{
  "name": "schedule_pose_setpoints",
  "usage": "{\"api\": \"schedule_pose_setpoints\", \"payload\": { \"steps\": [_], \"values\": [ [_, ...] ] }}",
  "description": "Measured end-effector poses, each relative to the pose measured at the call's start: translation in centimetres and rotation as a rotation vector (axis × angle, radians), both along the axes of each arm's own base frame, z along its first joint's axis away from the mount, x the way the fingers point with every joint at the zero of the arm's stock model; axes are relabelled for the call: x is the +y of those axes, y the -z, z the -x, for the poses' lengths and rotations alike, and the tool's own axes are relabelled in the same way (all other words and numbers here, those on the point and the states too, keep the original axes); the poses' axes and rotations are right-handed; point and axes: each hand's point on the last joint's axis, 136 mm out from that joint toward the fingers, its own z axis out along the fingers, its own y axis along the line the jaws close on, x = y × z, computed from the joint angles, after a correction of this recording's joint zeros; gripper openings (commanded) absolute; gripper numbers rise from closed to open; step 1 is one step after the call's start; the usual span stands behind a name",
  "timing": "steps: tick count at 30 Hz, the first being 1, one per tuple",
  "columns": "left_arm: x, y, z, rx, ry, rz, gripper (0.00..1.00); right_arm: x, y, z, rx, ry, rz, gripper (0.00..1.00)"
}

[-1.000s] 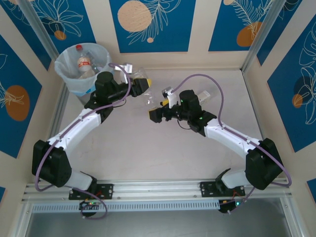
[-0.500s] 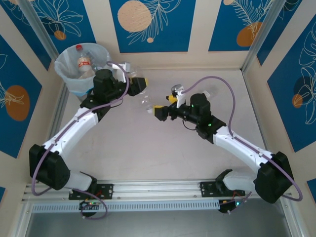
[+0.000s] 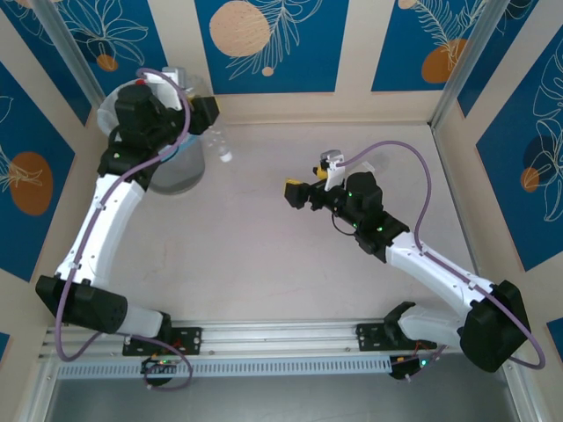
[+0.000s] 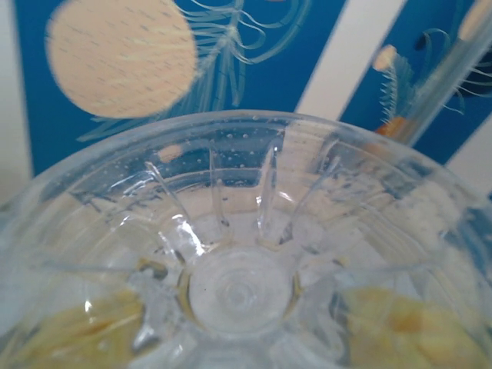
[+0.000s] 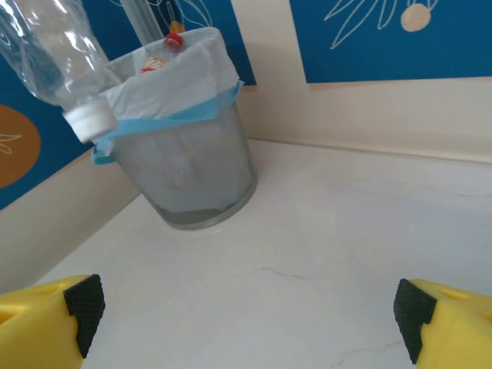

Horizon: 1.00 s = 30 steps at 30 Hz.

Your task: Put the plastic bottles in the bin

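Bottle [image 5: 46, 54] aloft near bin [image 5: 192, 169].
Left tool [image 3: 208, 114] clamped on the clear bottle, cap down; right tool [image 5: 246, 311] spread apart.

Clear bottle [image 5: 48, 55], white cap: held at base end in L claw [image 3: 209, 119], tilted, cap end lowest and pointing away from claw. Bin [image 5: 192, 165]: round, grey, white liner w/ blue band, upright, under L claw, well ahead-left of R claw [image 5: 246, 315]. Inside bin: red-capped bottle [image 5: 157, 63].

Bare table [image 3: 264, 242] lies open mid-floor; the bin [image 3: 180, 169] and left arm [image 3: 107, 204] crowd the far-left corner.
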Motion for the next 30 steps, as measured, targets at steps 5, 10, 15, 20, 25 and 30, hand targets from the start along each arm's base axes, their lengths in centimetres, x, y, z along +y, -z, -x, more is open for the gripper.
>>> {"api": "schedule_pose_setpoints", "payload": {
  "steps": [5,10,15,20,25,30],
  "values": [
    [4.2,-0.3,-2.8,0.021,-0.111,-0.007,0.53,-0.4,0.3,-0.2,0.012,0.025,0.008,0.99],
    [7.5,-0.1,-5.8,0.033,-0.203,-0.013,0.53,-0.6,0.8,-0.2,0.038,0.034,0.009,0.99],
    [11.0,-0.5,-7.7,0.017,-0.300,-0.017,0.53,-0.7,1.4,-0.1,0.063,0.036,0.017,0.99],
    [14.4,-2.2,-8.6,-0.053,-0.411,-0.024,0.54,-0.7,1.7,-0.1,0.076,0.037,0.022,0.99],
    [15.1,-2.5,-10.3,-0.083,-0.436,-0.055,0.54,-0.8,1.9,0.0,0.088,0.038,0.022,0.99],
    [15.4,1.0,-12.3,-0.007,-0.437,-0.092,0.56,-0.8,2.1,0.0,0.097,0.039,0.023,0.99]
  ]
}}
